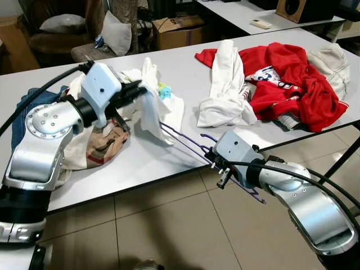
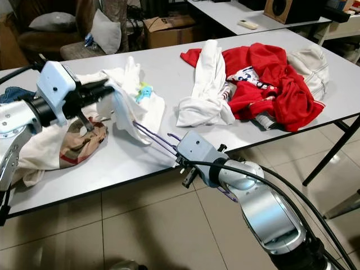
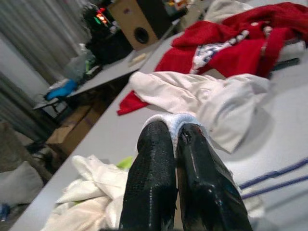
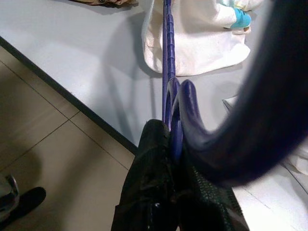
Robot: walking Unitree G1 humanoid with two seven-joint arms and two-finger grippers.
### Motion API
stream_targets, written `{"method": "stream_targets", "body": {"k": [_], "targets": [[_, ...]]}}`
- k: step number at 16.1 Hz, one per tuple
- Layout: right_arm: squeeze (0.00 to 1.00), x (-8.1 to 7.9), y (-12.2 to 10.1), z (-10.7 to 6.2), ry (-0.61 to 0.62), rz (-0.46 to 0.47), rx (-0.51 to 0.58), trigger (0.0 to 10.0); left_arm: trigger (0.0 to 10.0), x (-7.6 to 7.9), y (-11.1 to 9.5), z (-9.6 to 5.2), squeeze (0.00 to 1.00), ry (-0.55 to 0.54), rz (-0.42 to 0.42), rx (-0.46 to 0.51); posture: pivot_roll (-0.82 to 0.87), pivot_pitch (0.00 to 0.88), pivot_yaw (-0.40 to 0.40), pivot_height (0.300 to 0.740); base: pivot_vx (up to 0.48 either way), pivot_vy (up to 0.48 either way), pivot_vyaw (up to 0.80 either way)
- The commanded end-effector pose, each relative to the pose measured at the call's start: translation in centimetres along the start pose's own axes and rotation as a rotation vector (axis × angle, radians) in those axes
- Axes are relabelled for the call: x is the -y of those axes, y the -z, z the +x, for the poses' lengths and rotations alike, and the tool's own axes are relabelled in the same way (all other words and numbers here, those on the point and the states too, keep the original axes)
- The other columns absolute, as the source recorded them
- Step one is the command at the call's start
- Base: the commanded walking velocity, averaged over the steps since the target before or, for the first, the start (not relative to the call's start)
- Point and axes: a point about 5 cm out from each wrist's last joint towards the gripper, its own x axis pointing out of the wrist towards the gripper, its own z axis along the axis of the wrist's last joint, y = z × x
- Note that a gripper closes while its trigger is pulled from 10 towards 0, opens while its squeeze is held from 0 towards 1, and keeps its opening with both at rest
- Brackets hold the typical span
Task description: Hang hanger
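A thin purple hanger lies across the front edge of the white table. Its far end is tucked into a white garment with a turquoise print. My right gripper is shut on the hanger's hook end just off the table edge. In the right wrist view the hanger runs straight from the fingers into the cloth. My left gripper is shut on a fold of the white garment and holds it lifted above the table. The left wrist view shows white cloth pinched between the closed fingers.
A red garment, a white one and a beige one lie at the table's right. Plaid cloth and blue jeans lie under my left arm. A cardboard box and an armchair stand behind.
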Motion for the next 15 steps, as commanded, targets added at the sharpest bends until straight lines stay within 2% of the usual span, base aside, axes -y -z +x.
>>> {"method": "stream_targets", "body": {"k": [1,8,10,12,13,15], "targets": [[0.0,0.1,-0.1,0.2,0.003,-0.002,-0.011,10.0,0.0,0.3,-0.4,-0.2,0.0,0.041,0.01,-0.009,0.01,0.0,0.059,0.74,0.0,0.0,0.0],[0.0,1.0,0.0,0.3,0.065,0.087,-0.023,10.0,0.0,1.8,-1.2,-1.0,0.0,0.17,-0.034,-0.039,0.01,0.0,0.058,0.74,0.0,0.0,0.0],[0.0,1.1,0.1,0.5,0.072,0.154,-0.007,10.0,0.0,2.1,-1.5,-1.2,0.0,0.205,-0.044,-0.042,0.01,0.0,0.061,0.74,0.0,0.0,0.0],[0.0,1.1,0.3,1.0,0.08,0.341,0.05,10.0,0.0,2.5,-1.5,-1.5,0.0,0.235,-0.063,-0.059,0.01,0.0,0.063,0.74,0.0,0.0,0.0],[0.0,1.2,0.4,1.0,0.08,0.364,0.055,10.0,0.0,2.5,-1.6,-1.6,0.0,0.237,-0.066,-0.062,0.01,0.0,0.063,0.74,0.0,0.0,0.0],[0.0,1.2,0.9,1.5,0.026,0.573,0.133,10.0,0.0,2.5,-1.1,-1.8,0.0,0.208,-0.078,-0.082,0.02,0.0,0.063,0.74,0.0,0.0,0.0]]}}
